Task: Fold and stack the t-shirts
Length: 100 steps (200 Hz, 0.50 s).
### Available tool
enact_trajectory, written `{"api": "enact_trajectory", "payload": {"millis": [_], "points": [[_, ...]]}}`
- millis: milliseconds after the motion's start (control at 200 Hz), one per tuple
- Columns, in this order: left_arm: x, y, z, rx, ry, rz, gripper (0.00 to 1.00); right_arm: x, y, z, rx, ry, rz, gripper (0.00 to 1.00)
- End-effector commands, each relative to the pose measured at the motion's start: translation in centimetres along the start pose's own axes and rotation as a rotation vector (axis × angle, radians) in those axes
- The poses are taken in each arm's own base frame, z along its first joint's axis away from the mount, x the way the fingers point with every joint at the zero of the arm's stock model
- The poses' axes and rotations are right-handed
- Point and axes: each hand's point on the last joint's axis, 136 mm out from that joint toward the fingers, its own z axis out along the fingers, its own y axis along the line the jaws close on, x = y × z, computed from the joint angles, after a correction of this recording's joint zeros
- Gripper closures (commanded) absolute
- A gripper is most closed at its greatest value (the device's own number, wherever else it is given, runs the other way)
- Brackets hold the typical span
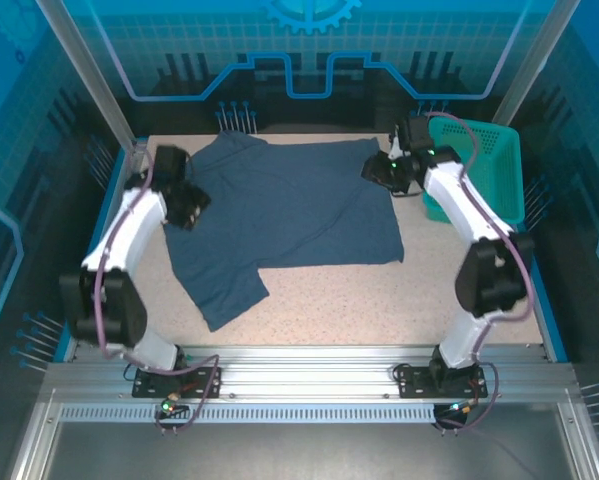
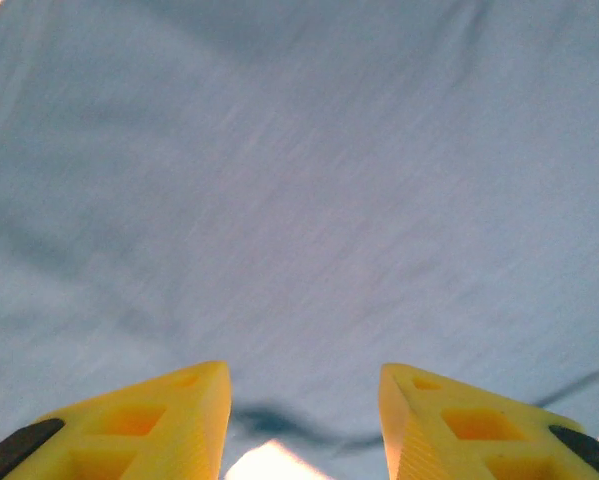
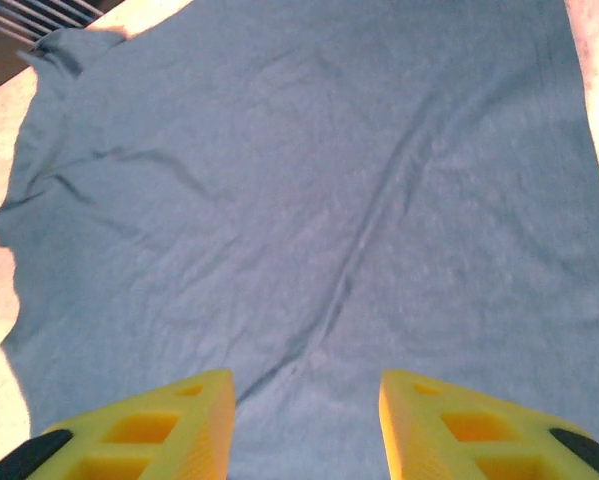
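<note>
One dark slate-blue t-shirt (image 1: pixel 289 210) lies spread flat on the speckled table (image 1: pixel 379 310), with a sleeve trailing toward the near left. My left gripper (image 1: pixel 192 205) hovers at the shirt's left edge. In the left wrist view its yellow fingers (image 2: pixel 169 420) stand apart over the fabric (image 2: pixel 299 180) with nothing between them. My right gripper (image 1: pixel 381 170) is over the shirt's far right corner. Seen from the right wrist, this gripper (image 3: pixel 307 380) is open above the wrinkled cloth (image 3: pixel 309 200) and holds nothing.
A teal mesh basket (image 1: pixel 489 165) stands at the far right, just behind the right arm. Bare tabletop runs along the near edge in front of the shirt. Blue walls close in the table's left and right sides.
</note>
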Motion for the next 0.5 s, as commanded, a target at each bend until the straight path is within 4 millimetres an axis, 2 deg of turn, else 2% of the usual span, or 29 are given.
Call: {"api": "enact_trajectory", "payload": {"millis": [0, 75, 125, 285, 370, 495], "points": [[7.0, 8.9, 0.8, -0.237, 0.152, -0.047, 0.55, 3.9, -1.6, 0.9, -0.049, 0.056, 0.031, 0.55], [10.6, 12.1, 0.5, -0.265, 0.202, -0.052, 0.56, 6.5, -2.2, 0.1, -0.080, 0.098, 0.032, 0.55], [12.2, 13.7, 0.6, -0.280, 0.230, -0.052, 0.56, 8.1, -2.6, -0.2, -0.097, 0.125, 0.034, 0.55], [14.4, 16.8, 2.1, -0.337, 0.269, -0.072, 0.56, 11.9, -4.3, -1.1, -0.086, 0.183, 0.055, 0.55], [14.5, 17.0, 3.0, -0.322, 0.262, -0.060, 0.54, 12.7, -4.8, -1.7, -0.078, 0.189, 0.050, 0.55], [14.7, 15.6, 4.6, -0.250, 0.271, -0.065, 0.53, 13.3, -5.3, -2.1, -0.063, 0.195, 0.042, 0.54]]}}
